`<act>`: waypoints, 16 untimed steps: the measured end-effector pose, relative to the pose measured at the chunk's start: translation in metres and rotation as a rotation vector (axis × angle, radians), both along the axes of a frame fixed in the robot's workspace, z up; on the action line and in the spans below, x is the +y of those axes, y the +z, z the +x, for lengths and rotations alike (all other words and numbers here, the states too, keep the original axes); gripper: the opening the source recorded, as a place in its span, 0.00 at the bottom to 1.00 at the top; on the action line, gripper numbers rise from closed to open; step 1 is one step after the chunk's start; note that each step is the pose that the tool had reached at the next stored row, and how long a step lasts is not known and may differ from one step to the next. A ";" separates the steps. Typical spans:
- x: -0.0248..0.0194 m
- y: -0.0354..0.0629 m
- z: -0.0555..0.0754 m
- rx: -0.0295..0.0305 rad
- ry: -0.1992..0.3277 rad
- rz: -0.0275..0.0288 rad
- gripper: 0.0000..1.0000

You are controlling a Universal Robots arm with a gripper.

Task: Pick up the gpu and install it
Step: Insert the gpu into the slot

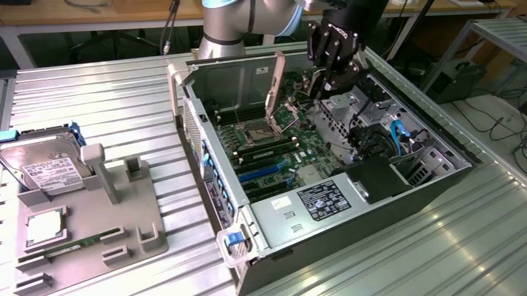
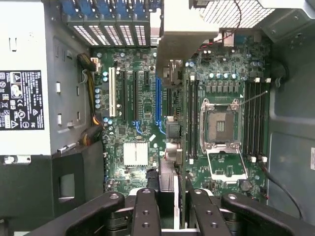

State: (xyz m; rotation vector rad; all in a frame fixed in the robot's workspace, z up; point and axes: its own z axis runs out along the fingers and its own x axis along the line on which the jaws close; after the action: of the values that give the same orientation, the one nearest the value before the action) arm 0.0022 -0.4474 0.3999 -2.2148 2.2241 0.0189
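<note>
With the claw [image 2: 173, 209] clamped narrowly on the gpu [image 2: 171, 129], held edge-on above the motherboard [image 2: 133, 123] inside the open computer case [image 1: 346, 262], doing it well meant holding it upright and squaring its lower edge with the long blue slot [image 2: 158, 101] just beside it.

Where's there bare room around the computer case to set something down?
Bare slatted table beyond the grey fixture, on the exterior view's left of the computer case; also the strip at that view's lower right. Crowded: inside the case, where the gripper holds the gpu.
</note>
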 end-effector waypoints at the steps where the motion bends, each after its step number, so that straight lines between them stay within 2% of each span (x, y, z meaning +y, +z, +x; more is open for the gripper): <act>1: 0.0002 -0.0012 0.000 0.0001 -0.003 0.0001 0.28; 7: 0.0004 -0.0070 0.000 0.0009 -0.004 0.0000 0.28; 16: 0.0004 -0.0077 -0.001 0.0009 -0.005 0.0007 0.28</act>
State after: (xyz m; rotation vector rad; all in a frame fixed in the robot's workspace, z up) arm 0.0013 -0.4471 0.3923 -2.2098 2.2292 0.0207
